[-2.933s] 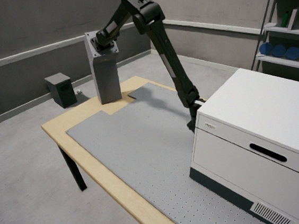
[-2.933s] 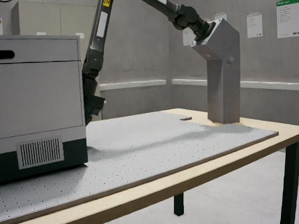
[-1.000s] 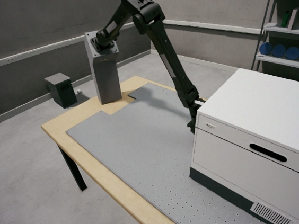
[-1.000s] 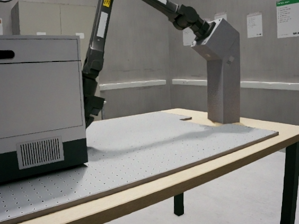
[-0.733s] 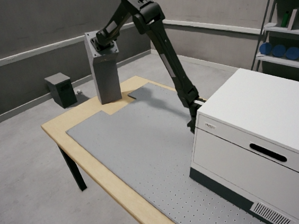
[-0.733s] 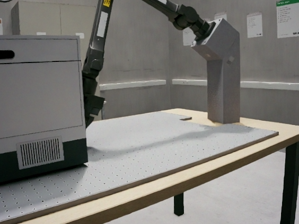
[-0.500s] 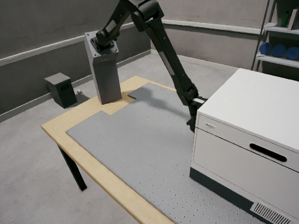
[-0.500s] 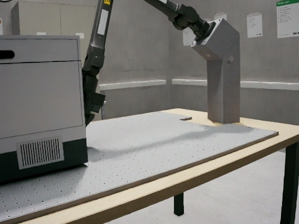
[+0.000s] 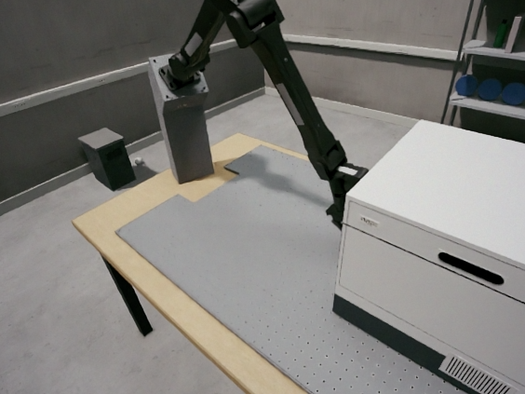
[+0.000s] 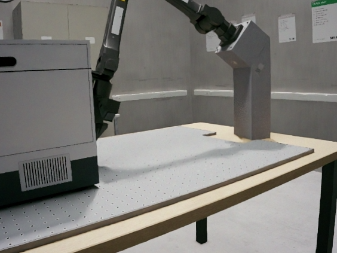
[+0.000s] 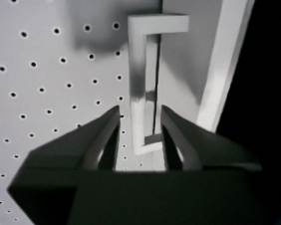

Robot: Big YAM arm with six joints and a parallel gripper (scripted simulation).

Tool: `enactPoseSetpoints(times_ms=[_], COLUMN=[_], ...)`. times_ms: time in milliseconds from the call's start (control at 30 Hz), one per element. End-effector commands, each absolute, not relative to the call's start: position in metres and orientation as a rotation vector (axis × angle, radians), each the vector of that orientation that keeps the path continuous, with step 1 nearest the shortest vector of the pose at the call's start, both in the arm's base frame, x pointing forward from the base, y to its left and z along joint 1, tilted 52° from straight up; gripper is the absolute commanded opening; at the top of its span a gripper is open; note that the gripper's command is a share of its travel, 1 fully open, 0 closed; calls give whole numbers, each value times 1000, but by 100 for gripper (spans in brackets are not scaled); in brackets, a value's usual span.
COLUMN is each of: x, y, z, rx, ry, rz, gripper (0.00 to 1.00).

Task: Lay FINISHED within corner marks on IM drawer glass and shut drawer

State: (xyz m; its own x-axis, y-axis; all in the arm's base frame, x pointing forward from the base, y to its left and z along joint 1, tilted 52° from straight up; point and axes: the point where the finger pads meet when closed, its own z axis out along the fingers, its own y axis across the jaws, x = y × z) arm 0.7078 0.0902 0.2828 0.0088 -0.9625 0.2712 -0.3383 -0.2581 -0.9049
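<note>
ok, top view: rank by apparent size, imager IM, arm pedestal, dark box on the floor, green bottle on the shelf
1. imager IM, also nearest the camera
2. arm pedestal
3. dark box
4. green bottle, far back, so true size is unsure
</note>
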Motion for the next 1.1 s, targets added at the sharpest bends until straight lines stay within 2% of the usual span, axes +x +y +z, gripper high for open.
enactPoseSetpoints(times_ms=[0, 1067], x=[697, 660], y=[102, 103], z=[305, 310], rx=[-1621, -1634], ry=[1324, 1332], rz=[-1262, -1255], gripper=[31, 31])
